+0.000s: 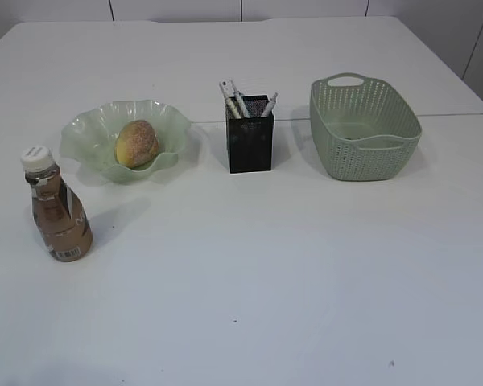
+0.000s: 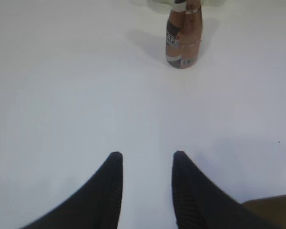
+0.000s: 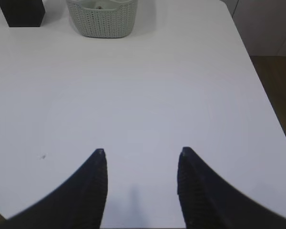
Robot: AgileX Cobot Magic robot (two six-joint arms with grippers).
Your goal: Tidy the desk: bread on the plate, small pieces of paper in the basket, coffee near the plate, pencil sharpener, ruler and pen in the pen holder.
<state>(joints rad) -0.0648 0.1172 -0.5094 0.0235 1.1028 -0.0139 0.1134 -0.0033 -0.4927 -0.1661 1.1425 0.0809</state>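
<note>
A round golden bread [image 1: 136,143] lies in the wavy pale green plate [image 1: 84,129]. The brown coffee bottle [image 1: 58,207] with a white cap stands in front of the plate, to its left; it also shows at the top of the left wrist view [image 2: 183,38]. The black mesh pen holder [image 1: 250,137] holds pens and a ruler [image 1: 233,100]. The green basket [image 1: 364,127] stands to its right; a small pale scrap lies inside it [image 3: 99,6]. My left gripper [image 2: 147,155] and right gripper [image 3: 141,151] are open over bare table, holding nothing. Neither arm shows in the exterior view. The pencil sharpener is hidden.
A seam [image 1: 459,116] between two white tables runs behind the basket. The right wrist view shows the table's right edge [image 3: 264,90] with floor beyond. The pen holder's corner [image 3: 21,12] shows at its top left.
</note>
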